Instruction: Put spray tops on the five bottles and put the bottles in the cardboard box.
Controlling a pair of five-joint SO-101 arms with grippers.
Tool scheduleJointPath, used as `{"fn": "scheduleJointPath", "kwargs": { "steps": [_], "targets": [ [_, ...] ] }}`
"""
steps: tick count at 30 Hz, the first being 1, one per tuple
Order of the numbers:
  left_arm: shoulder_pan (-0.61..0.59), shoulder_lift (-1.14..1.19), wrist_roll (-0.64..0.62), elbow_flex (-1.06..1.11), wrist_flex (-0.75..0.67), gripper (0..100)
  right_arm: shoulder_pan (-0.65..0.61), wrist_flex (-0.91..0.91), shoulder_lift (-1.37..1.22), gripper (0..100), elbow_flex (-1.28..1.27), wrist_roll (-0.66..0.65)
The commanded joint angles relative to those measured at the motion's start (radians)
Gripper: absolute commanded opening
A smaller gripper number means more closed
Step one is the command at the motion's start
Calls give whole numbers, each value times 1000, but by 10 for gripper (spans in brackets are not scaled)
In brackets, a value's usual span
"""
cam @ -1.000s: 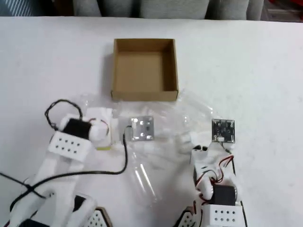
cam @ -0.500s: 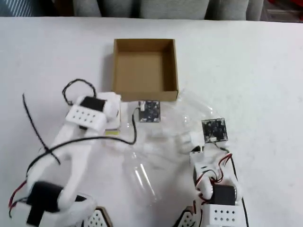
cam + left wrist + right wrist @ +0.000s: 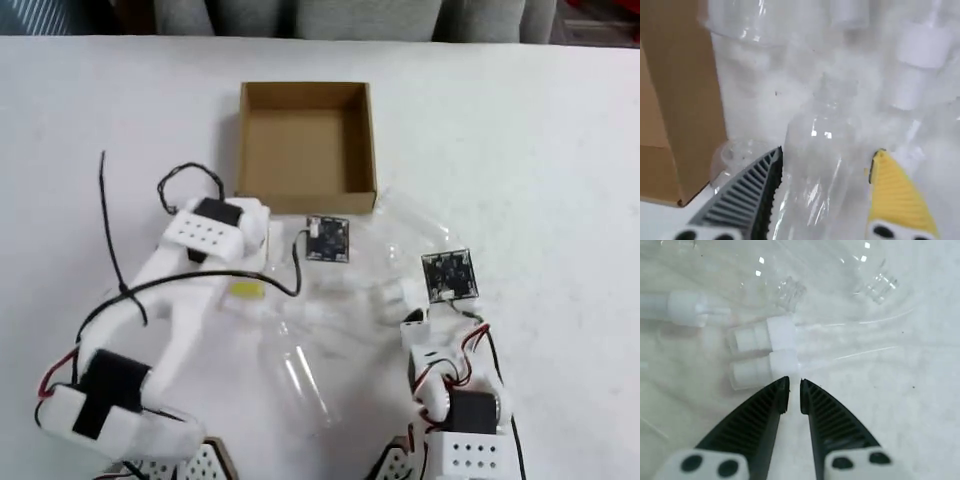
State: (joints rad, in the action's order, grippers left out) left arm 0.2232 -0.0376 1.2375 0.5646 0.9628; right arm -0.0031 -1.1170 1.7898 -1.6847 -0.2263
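The left gripper [image 3: 826, 152] has a clear plastic bottle [image 3: 820, 135] between its grey ribbed jaw and its yellow jaw. The jaws are open around the bottle, with a gap beside the yellow jaw, so I judge that it is not yet held. The bottle is just beside the front wall of the brown open cardboard box [image 3: 305, 203], near the left corner of the box. Its threaded neck points away from the wrist and, as far as I can see, it carries no spray top. The right gripper [image 3: 790, 395] is low over the white table [image 3: 520, 150], and its black jaws are almost together, with only a thin slit between them and nothing inside. Their tips are just beside a white plastic spray top [image 3: 767, 367], which lies next to a second white spray top [image 3: 765, 335]; other clear bottles lie around them. In the high view no bottle is yet in the box, so I think the task is at its first bottle, in the step of gripping it. The next move probably requires the left jaws to close on the bottle; then the right jaws can widen, close around the nearest top, and bring it straight to the open neck while the left gripper keeps the bottle steady.
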Motion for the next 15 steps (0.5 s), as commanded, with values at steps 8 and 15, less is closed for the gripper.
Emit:
{"fn": "scheduleJointPath", "kwargs": {
  "steps": [8,15],
  "targets": [
    [10,119,2,-89,-49,277,2,-4,10,20,-5,-14],
    [12,159,3,-91,-57,106,2,-4,10,20,-5,-14]
  ]
}}
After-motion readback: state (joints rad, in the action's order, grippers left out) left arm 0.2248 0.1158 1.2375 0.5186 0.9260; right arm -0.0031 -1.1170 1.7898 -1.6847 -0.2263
